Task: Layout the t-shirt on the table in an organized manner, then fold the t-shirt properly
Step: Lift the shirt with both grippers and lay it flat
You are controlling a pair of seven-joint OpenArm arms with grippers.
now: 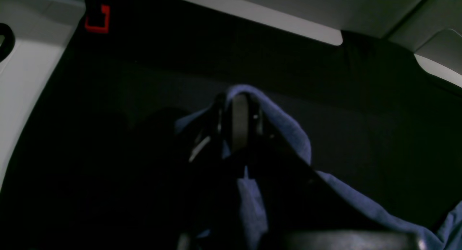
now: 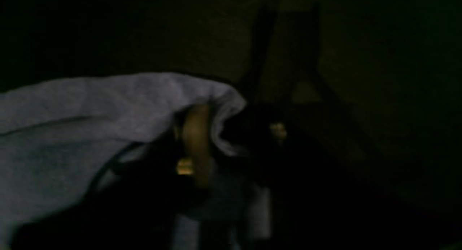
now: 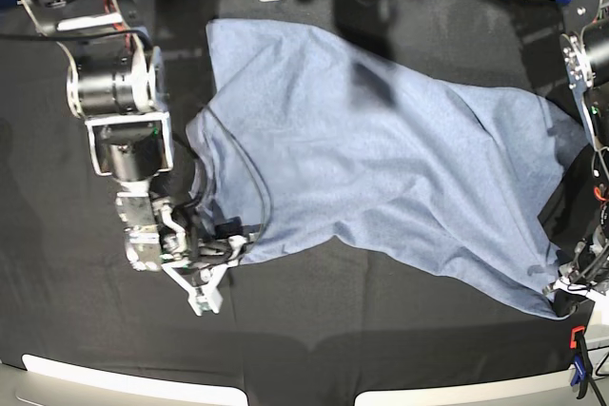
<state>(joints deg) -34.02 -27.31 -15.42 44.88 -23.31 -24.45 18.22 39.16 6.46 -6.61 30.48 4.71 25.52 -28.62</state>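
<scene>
Jaws of the left gripper [image 1: 238,125] were seen pressed together on a fold of the t-shirt [image 3: 381,149], the cloth draped over the fingertips in the left wrist view. At the right gripper [image 3: 205,249] the jaw state could not be told: in the dim right wrist view fabric lay over one finger [image 2: 195,141], but a firm pinch was not shown.

The t-shirt was spread on the table [image 3: 314,339], its long axis running from the far corner beside the right arm down to the near corner at the left gripper. From the right gripper the body of the cloth lay away and toward the opposite arm; from the left gripper it lay away and toward the right arm. The coming stretch was judged to turn on the right gripper moving its part of the cloth while the left gripper held still.
</scene>
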